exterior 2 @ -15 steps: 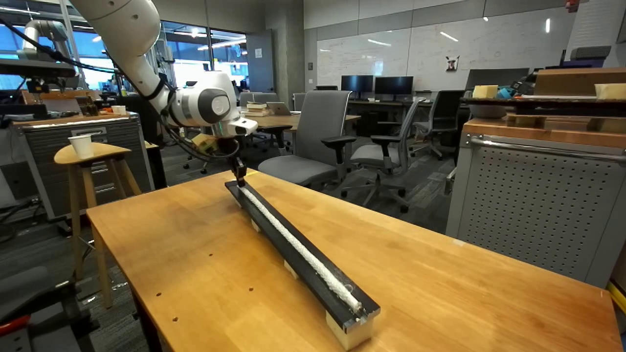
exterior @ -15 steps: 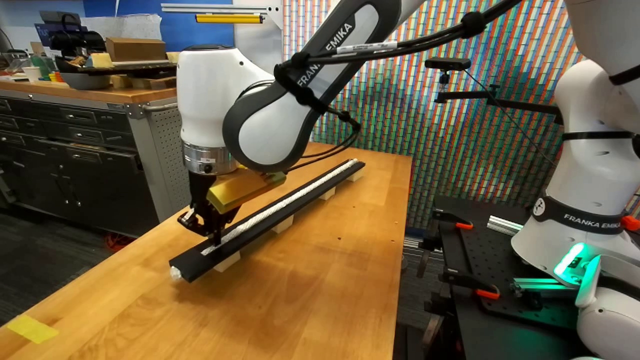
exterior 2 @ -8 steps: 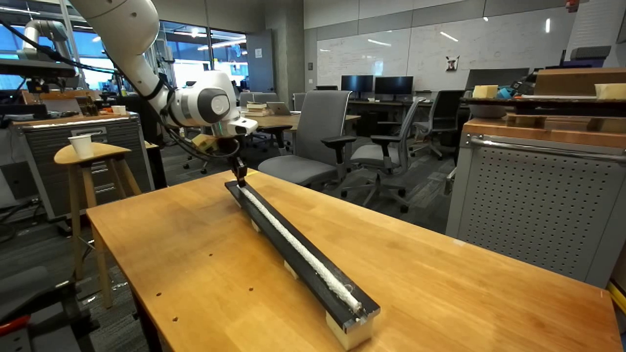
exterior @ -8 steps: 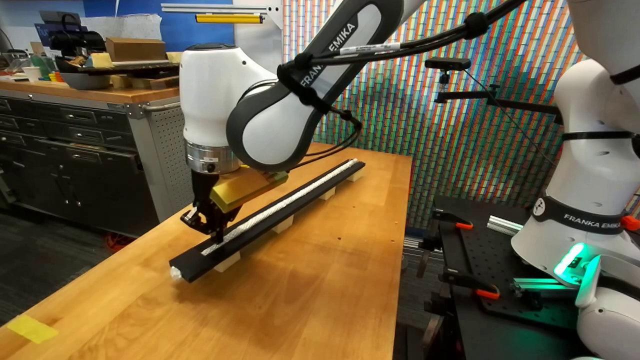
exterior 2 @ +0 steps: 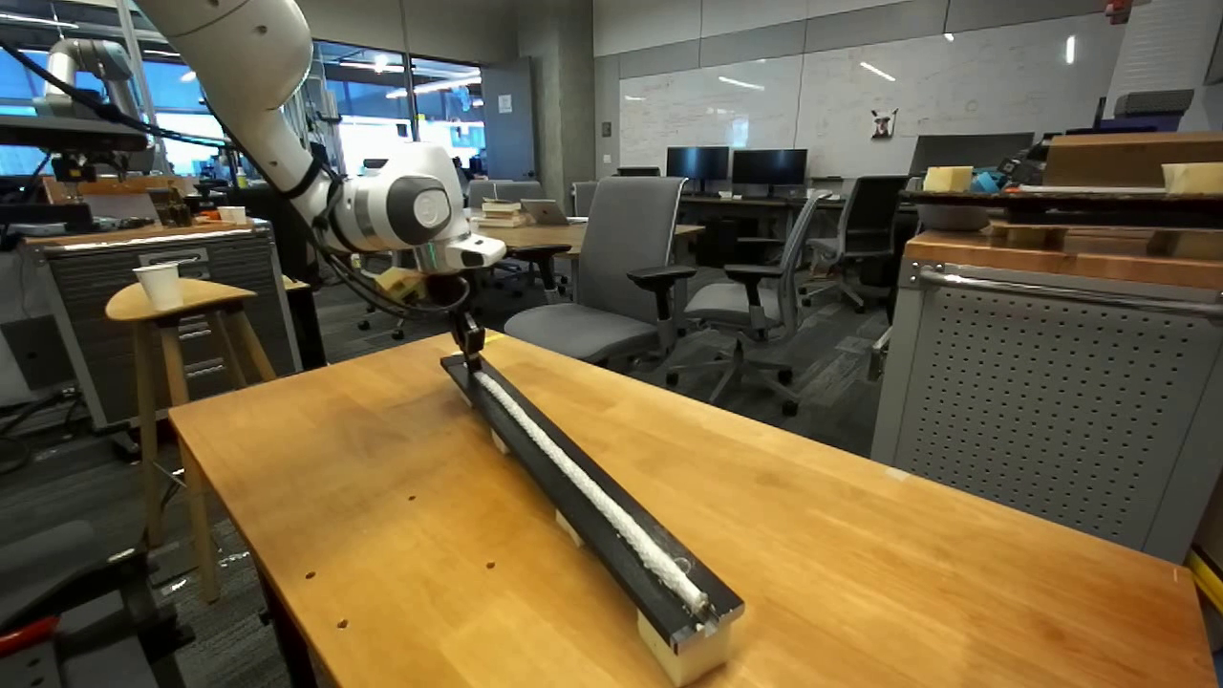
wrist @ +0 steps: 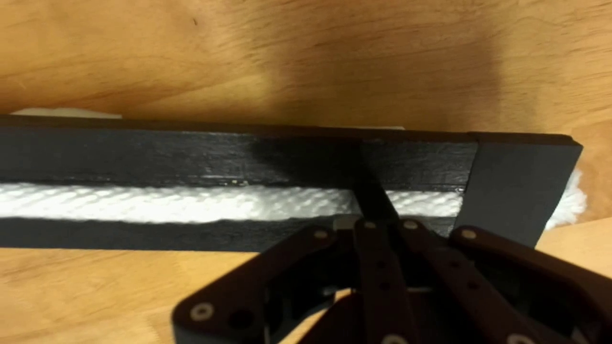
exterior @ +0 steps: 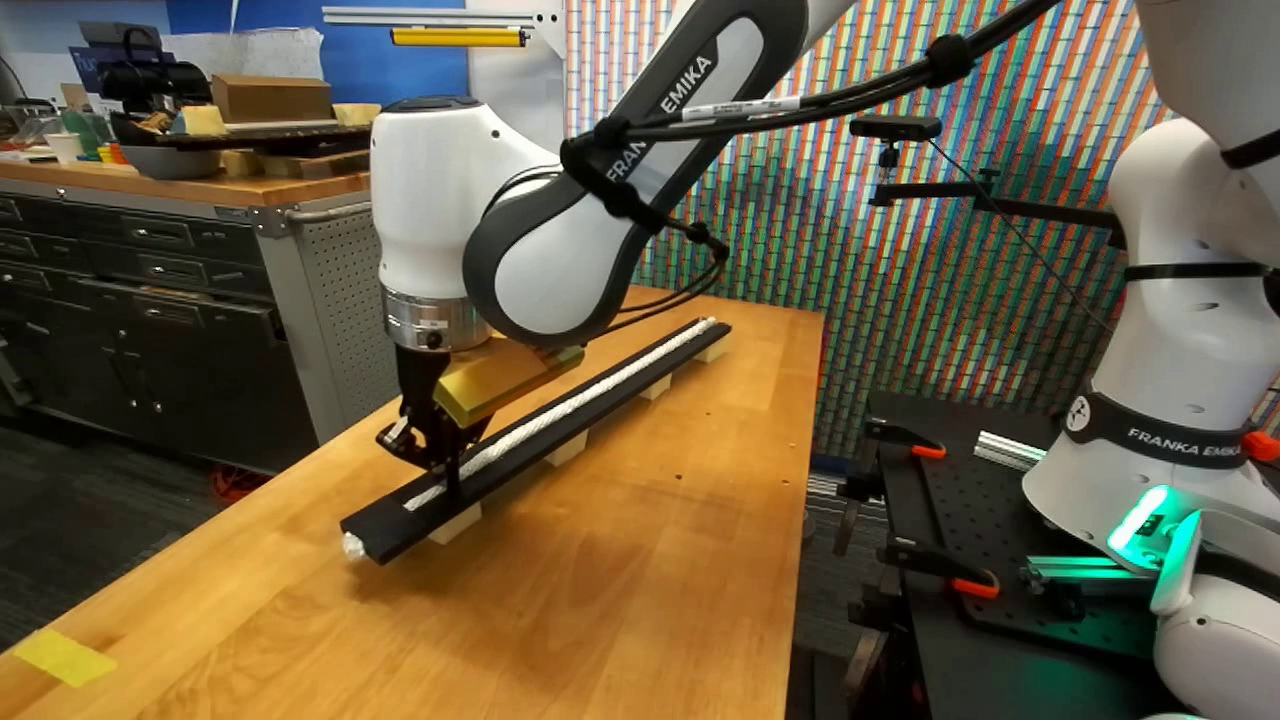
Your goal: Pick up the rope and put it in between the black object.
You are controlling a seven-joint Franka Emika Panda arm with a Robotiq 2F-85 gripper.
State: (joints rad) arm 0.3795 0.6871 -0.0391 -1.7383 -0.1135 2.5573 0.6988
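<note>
One long white rope of twisted strands (wrist: 191, 204) lies straight along the lengthwise groove of a narrow, black, bar-shaped track (wrist: 143, 155). Seen from the wrist, the rope's slanting ridges show plainly: bright, almost washed out over the middle stretch, then greyer in the shade. The side farther up in that view makes a clean, even line; the lower side is faintly wavy against the black. Towards the right of that view the rope runs in under a flat black band (wrist: 521, 191), and past this a fluffy white tuft (wrist: 569, 203) sticks out beyond the track. At the opposite end, in an exterior view, the rope looks blunt and a little frayed, with fine stray fibres at its side, and it stops close to the track's edge. Along its whole visible length, in both exterior views, it lies between the two black sides. The track stands on pale, squarish blocks (exterior 2: 683, 657), raised off a brown wooden worktop (exterior 2: 908, 554).

A black jointed robot hand (exterior: 453, 488) points down over the rope near the banded end. Its fingers are pressed together and cover a small piece of the white. Whether their tips touch the rope I cannot tell.
</note>
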